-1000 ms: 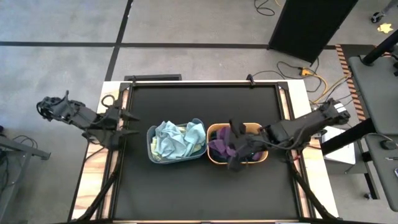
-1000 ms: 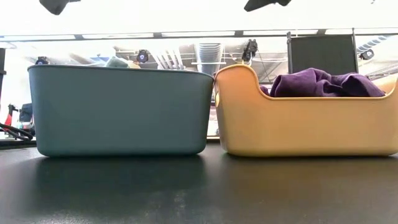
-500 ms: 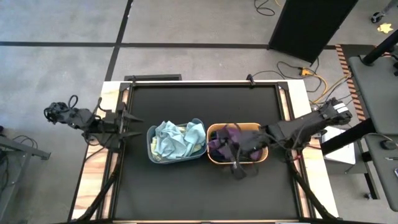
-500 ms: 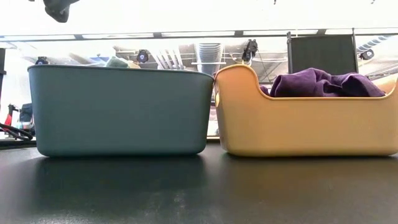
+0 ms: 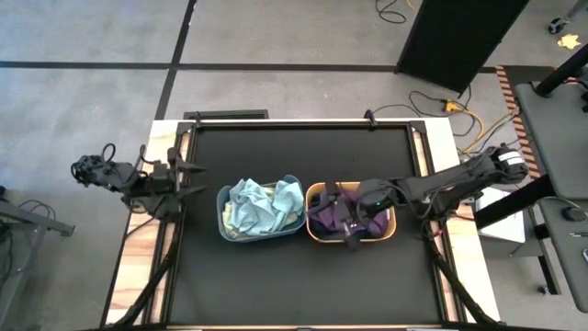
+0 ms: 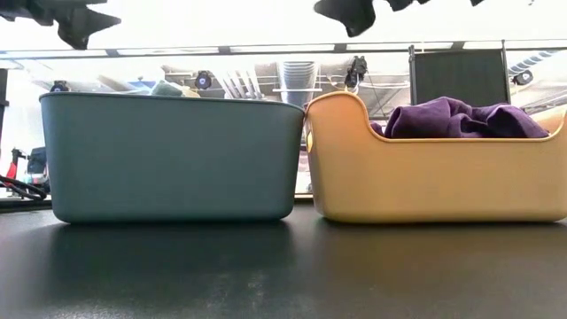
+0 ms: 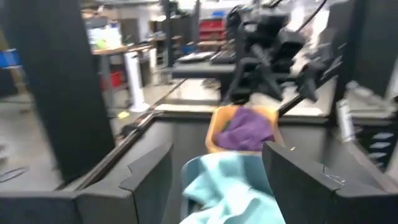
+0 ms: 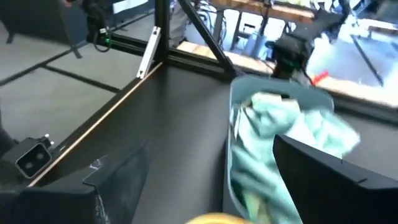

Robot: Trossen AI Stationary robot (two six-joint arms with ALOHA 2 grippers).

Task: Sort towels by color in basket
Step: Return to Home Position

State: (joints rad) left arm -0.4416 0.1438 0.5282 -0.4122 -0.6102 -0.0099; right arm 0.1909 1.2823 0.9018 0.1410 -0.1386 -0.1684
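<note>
Apparently the sorting is done: light towels (image 5: 262,204) fill the blue bin (image 5: 220,211), dark towels (image 5: 323,217) the yellow bin (image 5: 375,239); only homing is left; the right gripper (image 5: 342,221) hovers over the yellow bin, fingers spread, empty; the left gripper (image 5: 195,179), at the left edge of the table (image 5: 294,285), likewise; each must lift clear.

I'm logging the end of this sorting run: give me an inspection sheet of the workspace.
Surface: black table, holding two bins side by side.
Job's things: light blue and pale green towels in the grey-blue bin; purple towel on top in the yellow bin.
Clutter: nothing seen.
Grippers: left gripper at the table's left edge, jaws open, empty; right gripper over the yellow bin, jaws open, empty.
Cables: yellow cable on the floor behind the table.
Surroundings: grey floor; black panel at the far right.
</note>
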